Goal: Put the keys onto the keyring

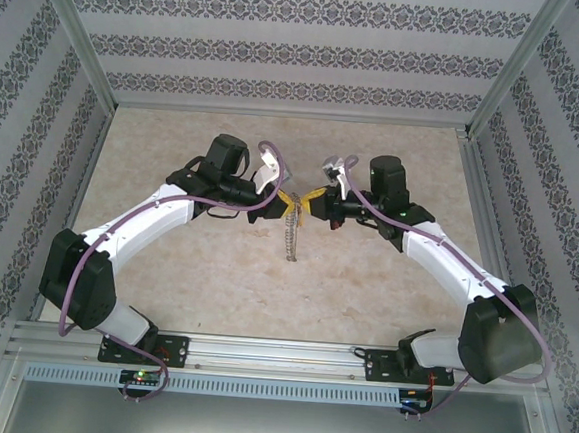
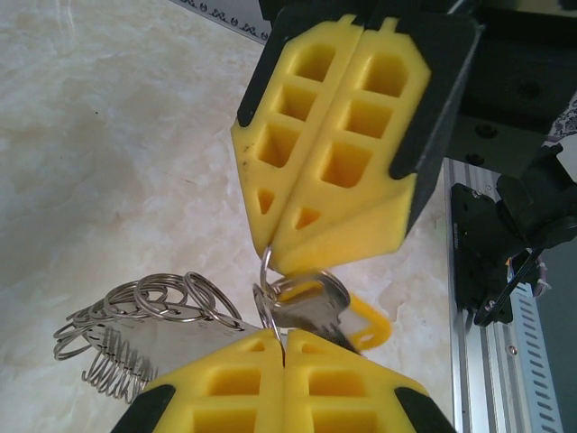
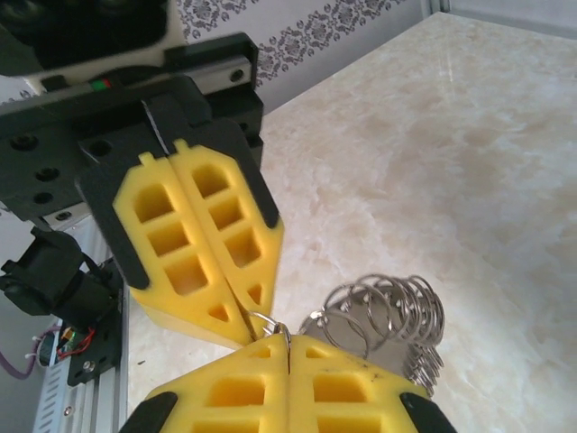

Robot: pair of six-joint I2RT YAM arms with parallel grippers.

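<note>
The left gripper and right gripper, both clamped shut, meet tip to tip on a loop of the keyring above the table, with the yellow-headed key at their tips. 1 slack pinch could drop the bunch.

top: table is viewed from above, behind the bases | wrists: aimed close along fingers, facing each other | shared: keyring
</note>
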